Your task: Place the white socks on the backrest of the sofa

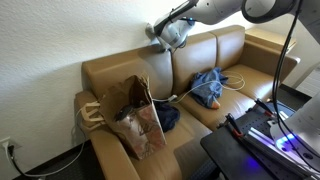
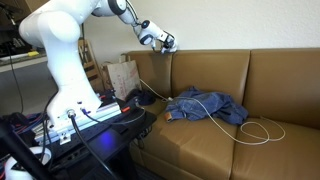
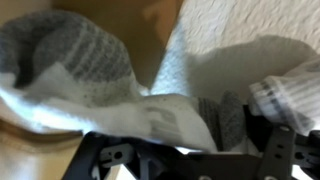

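Jaws half-hidden, spread or pinching I cannot tell, with the white socks [image 3: 95,75] bunched against them atop the sofa backrest [image 1: 197,55].

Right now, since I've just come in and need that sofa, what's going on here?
The Franka arm is reaching to the top of the brown sofa's backrest, with its gripper at the upper edge near the wall. The wrist view shows the white socks bunched right against the gripper. The fabric hides the jaws, so I cannot tell whether they are clamped. On the seat lie blue jeans, a white cable and a paper bag.
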Robot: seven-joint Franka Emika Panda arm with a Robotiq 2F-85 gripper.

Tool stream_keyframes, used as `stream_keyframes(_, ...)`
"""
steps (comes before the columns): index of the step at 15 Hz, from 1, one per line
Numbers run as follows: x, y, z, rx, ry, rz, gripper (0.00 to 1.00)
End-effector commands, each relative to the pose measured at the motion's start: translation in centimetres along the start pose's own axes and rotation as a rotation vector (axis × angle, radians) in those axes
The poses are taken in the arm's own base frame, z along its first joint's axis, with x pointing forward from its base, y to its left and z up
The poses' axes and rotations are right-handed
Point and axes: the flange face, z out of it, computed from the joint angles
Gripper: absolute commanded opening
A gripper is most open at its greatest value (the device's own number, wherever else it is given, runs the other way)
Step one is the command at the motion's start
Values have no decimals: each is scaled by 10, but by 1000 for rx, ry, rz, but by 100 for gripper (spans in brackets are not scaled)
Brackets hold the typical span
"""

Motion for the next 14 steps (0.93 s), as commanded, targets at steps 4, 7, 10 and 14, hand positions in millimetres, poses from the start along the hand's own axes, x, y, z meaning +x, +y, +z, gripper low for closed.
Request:
stream_keyframes(4, 30, 46, -52, -251, 13, -19, 100)
stream_keyframes(7, 26, 47, -48, -387, -82, -33, 100)
stream_keyframes(10, 25, 0, -48, -400, -193, 17, 75)
stream_keyframes(14, 40, -56, -69, -280, -182, 104, 52)
